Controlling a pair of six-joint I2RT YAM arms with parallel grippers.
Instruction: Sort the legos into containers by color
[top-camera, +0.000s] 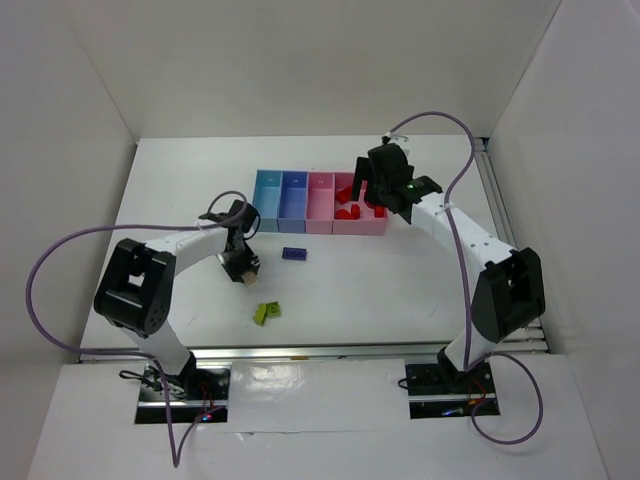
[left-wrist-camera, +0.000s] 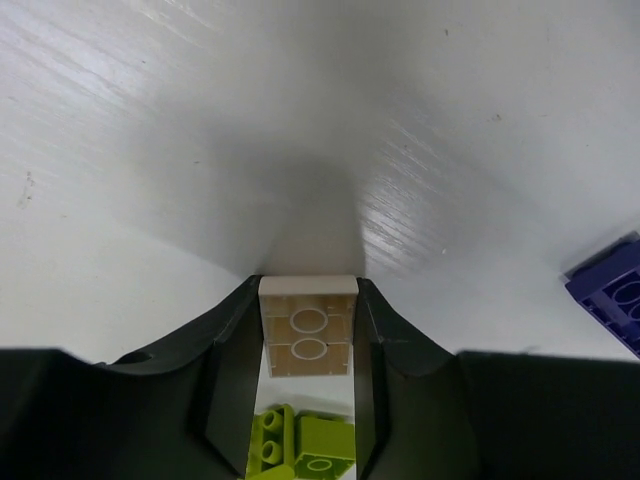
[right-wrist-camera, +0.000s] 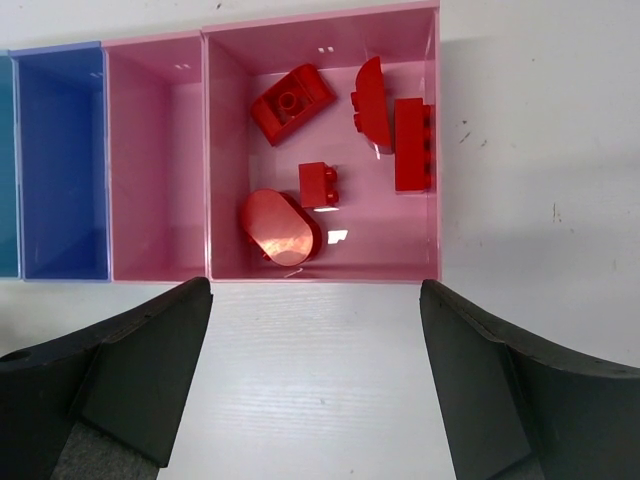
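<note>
With the left gripper (left-wrist-camera: 308, 292) closed on the small beige plastic brick (left-wrist-camera: 308, 340), just beside the lime green brick (left-wrist-camera: 300, 445), the sound move is a straight, firm lift, then a carry to the empty narrow pink plastic tray (right-wrist-camera: 155, 160).

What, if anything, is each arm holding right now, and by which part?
The left gripper holds the beige brick, its fingers pressing two opposite side faces. The right gripper is open and holds nothing.
</note>
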